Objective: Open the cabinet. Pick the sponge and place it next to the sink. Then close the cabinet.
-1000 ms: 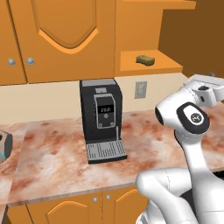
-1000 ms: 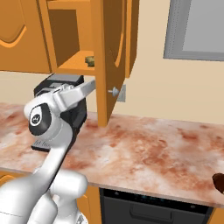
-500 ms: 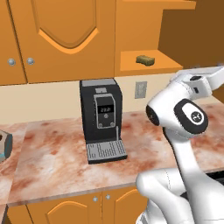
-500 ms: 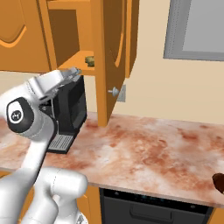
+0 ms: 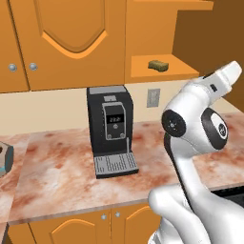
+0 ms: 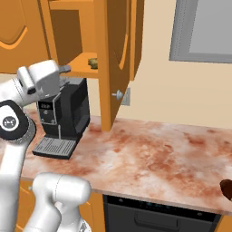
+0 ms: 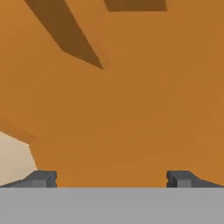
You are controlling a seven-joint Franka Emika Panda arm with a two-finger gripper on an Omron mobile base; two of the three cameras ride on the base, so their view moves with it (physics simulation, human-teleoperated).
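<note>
The cabinet [image 5: 162, 71] stands open, its door [image 6: 115, 59] swung out edge-on, with the round silver knob [image 6: 118, 94] facing right. The olive-yellow sponge [image 5: 157, 65] lies on the orange shelf, also visible as the sponge [image 6: 93, 61] inside the opening. My gripper [image 6: 66, 69] is raised in front of the shelf's edge, below and short of the sponge. In the hand view the gripper [image 7: 113, 179] is open, its fingertips [image 7: 43, 178] wide apart with orange cabinet surfaces ahead and nothing between them. The sink is out of view.
A black coffee machine [image 5: 110, 128] stands on the marbled counter [image 6: 154, 158] under the open cabinet. Two-knob wall doors [image 5: 57, 43] hang to the left. A grey window [image 6: 204, 27] is at the right, and a dark brown thing [image 6: 226, 188] lies at the counter's right edge.
The arm has swung: its elbow has shifted across and the hand has lifted a little toward the open shelf. Door and sponge have stayed put.
</note>
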